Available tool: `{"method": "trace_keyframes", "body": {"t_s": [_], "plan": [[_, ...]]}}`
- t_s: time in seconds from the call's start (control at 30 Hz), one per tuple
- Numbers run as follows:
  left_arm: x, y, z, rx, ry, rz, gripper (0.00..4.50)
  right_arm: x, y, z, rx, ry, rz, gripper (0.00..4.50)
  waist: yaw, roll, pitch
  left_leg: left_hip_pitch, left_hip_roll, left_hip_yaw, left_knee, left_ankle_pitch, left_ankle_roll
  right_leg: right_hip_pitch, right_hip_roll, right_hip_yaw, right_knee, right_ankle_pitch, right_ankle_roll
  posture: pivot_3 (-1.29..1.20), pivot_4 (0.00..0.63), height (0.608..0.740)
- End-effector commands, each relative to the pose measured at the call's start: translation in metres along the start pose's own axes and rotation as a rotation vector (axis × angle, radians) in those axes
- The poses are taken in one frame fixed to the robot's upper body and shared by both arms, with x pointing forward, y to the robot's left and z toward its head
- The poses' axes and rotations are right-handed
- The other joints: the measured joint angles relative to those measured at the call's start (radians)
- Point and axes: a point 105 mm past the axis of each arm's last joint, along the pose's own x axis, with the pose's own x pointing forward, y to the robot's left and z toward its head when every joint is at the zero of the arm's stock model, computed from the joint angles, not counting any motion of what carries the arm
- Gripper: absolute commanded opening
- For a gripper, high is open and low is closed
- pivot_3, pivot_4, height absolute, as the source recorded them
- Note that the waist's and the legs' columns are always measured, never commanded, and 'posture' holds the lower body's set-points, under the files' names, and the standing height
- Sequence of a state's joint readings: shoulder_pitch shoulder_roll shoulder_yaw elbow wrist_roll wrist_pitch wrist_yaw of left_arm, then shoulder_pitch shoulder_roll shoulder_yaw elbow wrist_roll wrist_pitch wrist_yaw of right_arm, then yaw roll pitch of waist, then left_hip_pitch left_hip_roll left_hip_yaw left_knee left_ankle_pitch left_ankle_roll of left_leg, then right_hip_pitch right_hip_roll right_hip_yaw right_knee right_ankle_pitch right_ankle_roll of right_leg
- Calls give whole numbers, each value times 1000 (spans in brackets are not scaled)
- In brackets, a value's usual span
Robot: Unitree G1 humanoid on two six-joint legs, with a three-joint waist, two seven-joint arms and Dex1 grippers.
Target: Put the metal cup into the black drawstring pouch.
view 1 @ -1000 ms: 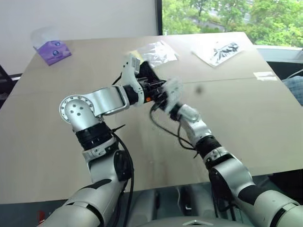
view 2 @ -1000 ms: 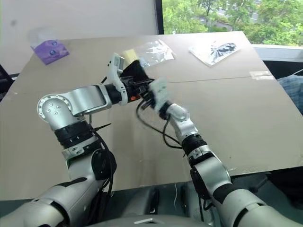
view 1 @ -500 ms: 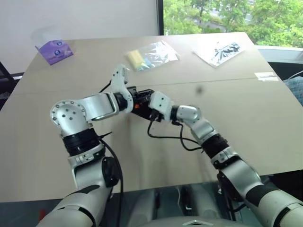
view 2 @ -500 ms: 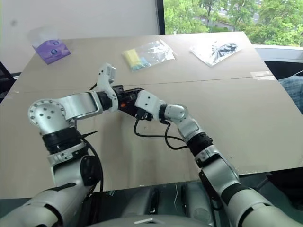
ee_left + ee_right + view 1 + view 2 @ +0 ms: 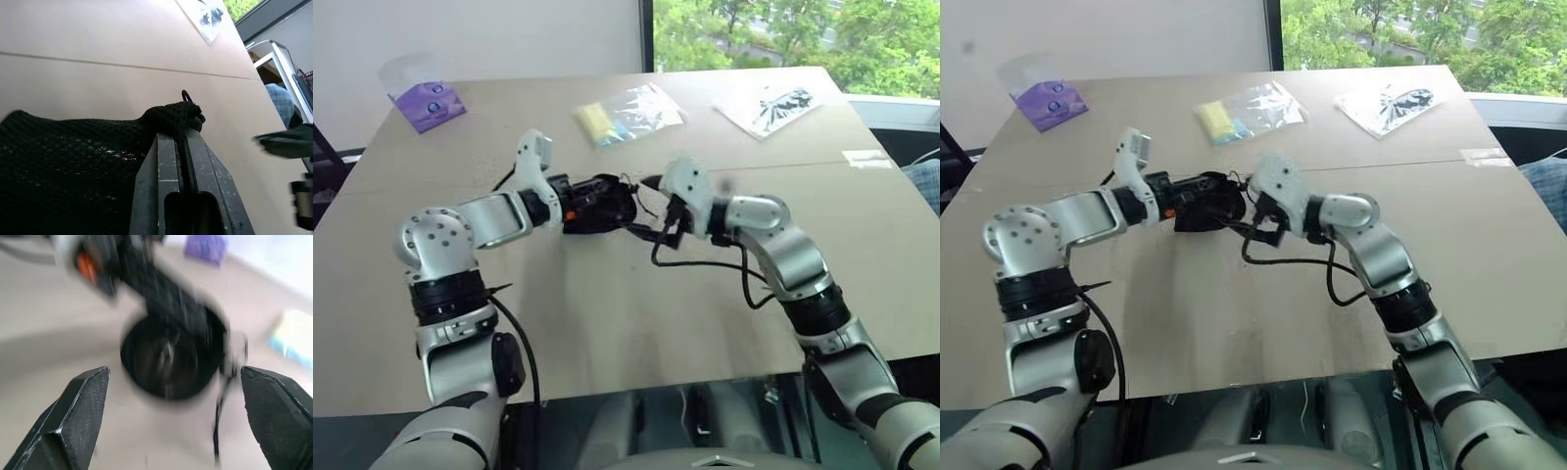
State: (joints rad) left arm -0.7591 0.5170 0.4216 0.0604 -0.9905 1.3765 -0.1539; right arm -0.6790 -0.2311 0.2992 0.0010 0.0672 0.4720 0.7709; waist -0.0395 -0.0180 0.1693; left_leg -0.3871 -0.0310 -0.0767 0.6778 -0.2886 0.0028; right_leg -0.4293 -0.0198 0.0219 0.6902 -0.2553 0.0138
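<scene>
My left gripper point(image 5: 579, 208) holds the black drawstring pouch point(image 5: 603, 202) just above the table point(image 5: 607, 323), left of centre. Its fingers point(image 5: 168, 161) are shut on the gathered mesh and cord at the pouch's rim. The pouch's round mouth point(image 5: 168, 360) faces my right gripper point(image 5: 647, 208). That gripper stands open a short way to the right of the mouth, with nothing between its fingers point(image 5: 73, 411). The metal cup is hidden. A dim grey glint lies deep in the mouth, too blurred to name.
A purple packet point(image 5: 429, 103) lies at the far left. A clear bag with a yellow item point(image 5: 622, 113) and a printed clear bag point(image 5: 769, 103) lie at the back. A black cable point(image 5: 705, 264) loops under the right wrist. The table's front edge is close below.
My right gripper has opened wide and drawn back to the right, away from the pouch's mouth. My left arm has carried the pouch leftward and a little lower.
</scene>
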Motion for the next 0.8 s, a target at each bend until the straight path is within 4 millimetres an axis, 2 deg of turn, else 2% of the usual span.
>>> {"method": "trace_keyframes", "body": {"t_s": [0.03,0.17,0.3,0.37,0.5,0.7,0.8], "plan": [[-8,-11,18,71,-32,-49,0,12,-13,-9,-34,30,-100,4364,-1,0,0,0,0,0,0,0,0,0,0,0,0,0,0,0,150,740],[-9,-17,21,105,-11,-71,0,40,-21,-17,-29,35,-182,4364,-6,0,0,1,0,1,-1,0,0,-1,0,1,1,0,0,0,150,740],[-13,-21,22,129,3,-80,0,71,-21,-9,-4,-26,-234,4364,-8,0,0,-1,0,1,-1,0,0,-3,1,1,1,0,0,0,150,740],[-16,-20,22,137,7,-71,0,80,-24,-5,19,-57,-269,4364,-9,0,0,-1,0,2,-2,0,0,-3,0,2,1,0,0,0,150,740],[-23,-18,23,145,4,-52,0,84,-26,-2,68,-104,-281,3147,-4,0,0,-2,0,1,-4,0,0,-3,0,1,-2,0,0,0,150,740],[-29,-13,18,140,4,-34,0,75,-36,-5,55,-123,-325,64,-6,0,0,-4,0,-1,-4,0,0,-4,0,-2,-5,0,0,0,150,740],[-32,-9,15,135,-1,-20,0,66,-45,-4,45,-138,-360,17,-10,0,0,-4,0,-1,-4,0,0,-4,0,-2,-5,0,0,0,150,740]]}}
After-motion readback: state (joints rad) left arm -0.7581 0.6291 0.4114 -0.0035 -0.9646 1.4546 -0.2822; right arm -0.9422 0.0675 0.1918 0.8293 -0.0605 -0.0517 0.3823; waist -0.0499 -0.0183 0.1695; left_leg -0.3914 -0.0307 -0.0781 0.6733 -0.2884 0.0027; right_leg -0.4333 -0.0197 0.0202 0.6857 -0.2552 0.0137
